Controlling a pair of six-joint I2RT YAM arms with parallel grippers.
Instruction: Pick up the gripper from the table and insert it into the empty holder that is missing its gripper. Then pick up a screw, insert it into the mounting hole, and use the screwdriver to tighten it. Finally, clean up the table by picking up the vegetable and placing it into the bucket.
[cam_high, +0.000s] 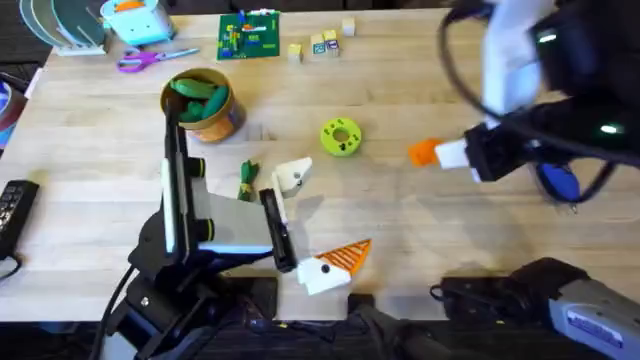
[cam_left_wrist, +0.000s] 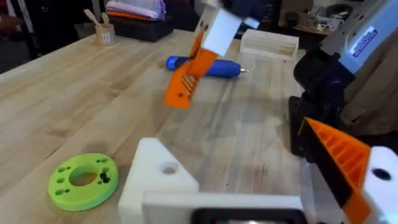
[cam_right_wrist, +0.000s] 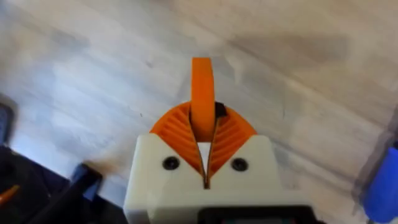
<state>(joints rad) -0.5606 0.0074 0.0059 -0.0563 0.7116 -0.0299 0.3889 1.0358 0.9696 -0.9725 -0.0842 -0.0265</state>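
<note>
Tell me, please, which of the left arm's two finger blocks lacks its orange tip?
The holder, the block beside the vegetable: it ends in bare white plastic, while the other finger of the left gripper carries an orange ribbed pad.

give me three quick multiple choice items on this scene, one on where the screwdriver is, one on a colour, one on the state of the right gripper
1. Where is the screwdriver?
A. in the bucket
B. lying on the table
C. held by the left gripper

2. What colour is the flat ring on the table?
A. green
B. red
C. white

3. What is the right gripper doing?
A. open over the bucket
B. shut on the vegetable
C. shut on the orange gripper

Answers: 1 B, the blue handle lies flat on the wood. 2 A, as the overhead view shows. 3 C, the orange piece stands clamped between its pads in the right wrist view.
</note>
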